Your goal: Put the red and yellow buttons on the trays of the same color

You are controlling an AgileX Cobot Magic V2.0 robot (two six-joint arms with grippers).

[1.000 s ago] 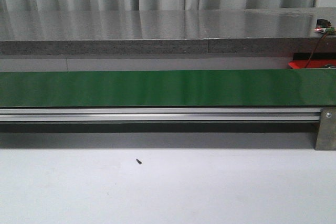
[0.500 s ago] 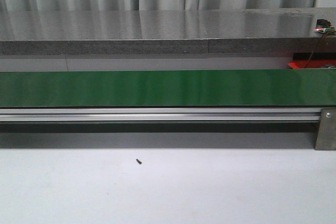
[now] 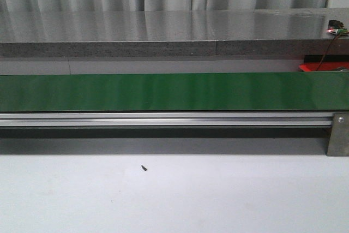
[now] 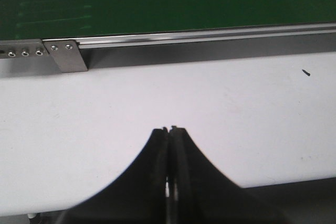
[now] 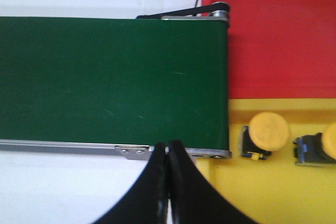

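- Conveyor belt [image 3: 174, 91], green, runs left to right across the front view above an aluminium rail [image 3: 163, 119], with the white table [image 3: 174, 195] in front of it and a small dark speck [image 3: 144, 168] on that table.
- Left gripper [image 4: 169, 129] hangs over bare white table near the rail, its black fingers pressed together with nothing between them.
- Right gripper [image 5: 167, 144] sits at the belt's near edge close to the belt's end, fingers likewise pressed together and holding nothing.
- Beyond the belt's end lie a red tray [image 5: 273, 35] and a yellow tray [image 5: 273, 182], edge to edge.
- Two yellow buttons rest on the yellow tray: one yellow button [image 5: 266, 132] stands upright on its black base, cap up, beside the second button [image 5: 321, 148], which the frame edge cuts off.
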